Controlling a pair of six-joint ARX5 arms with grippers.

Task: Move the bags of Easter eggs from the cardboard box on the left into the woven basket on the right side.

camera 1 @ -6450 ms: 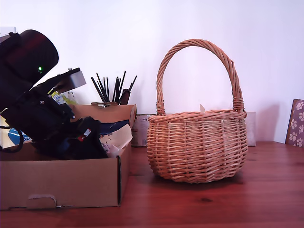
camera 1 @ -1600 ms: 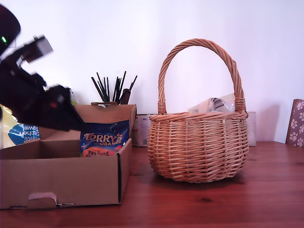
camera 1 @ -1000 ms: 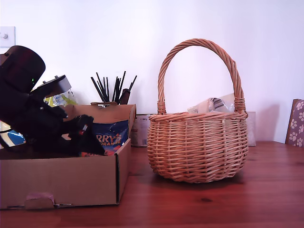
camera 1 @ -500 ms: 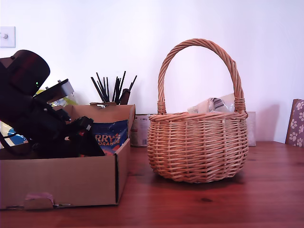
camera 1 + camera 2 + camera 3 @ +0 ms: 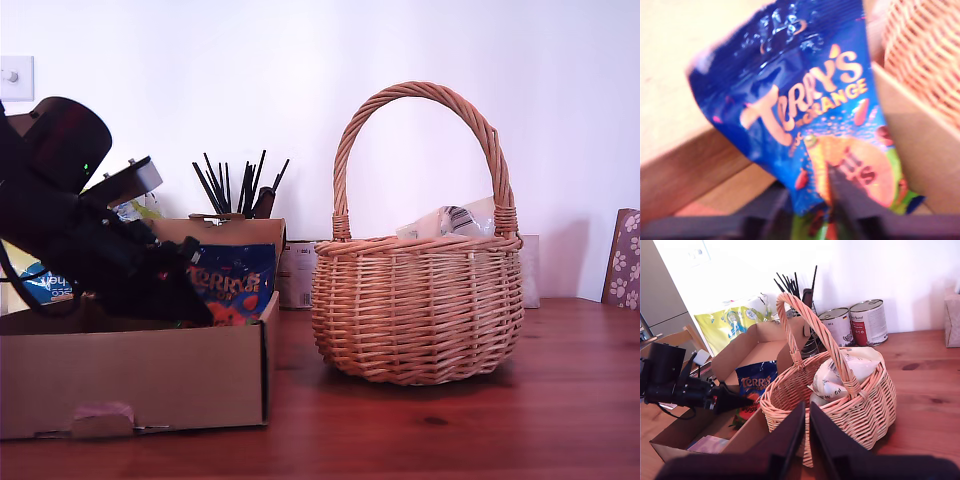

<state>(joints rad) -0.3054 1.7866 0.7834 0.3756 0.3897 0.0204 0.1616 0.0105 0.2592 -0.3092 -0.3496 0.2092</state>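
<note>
My first hand (image 5: 195,305) is reaching down into the box (image 5: 140,375) at the exterior view's left, and its fingers are pinching the lower edge of the blue bag (image 5: 805,115) marked "Terry's Orange". The bag (image 5: 232,283) is standing nearly upright against the box's wall nearest the basket (image 5: 415,310), rising directly ahead of the hand. In the first wrist view the dark fingers (image 5: 842,197) are overlapping the bag's bottom print, so the hand is holding the bag.

My second hand (image 5: 805,440) is hanging above and apart from the basket (image 5: 875,405), with its fingers drawn narrow, nearly together, and gripping nothing. Pale bags (image 5: 840,372) are lying inside the basket under its handle. The basket is sitting on the counter (image 5: 450,430), just beside the box.
</note>
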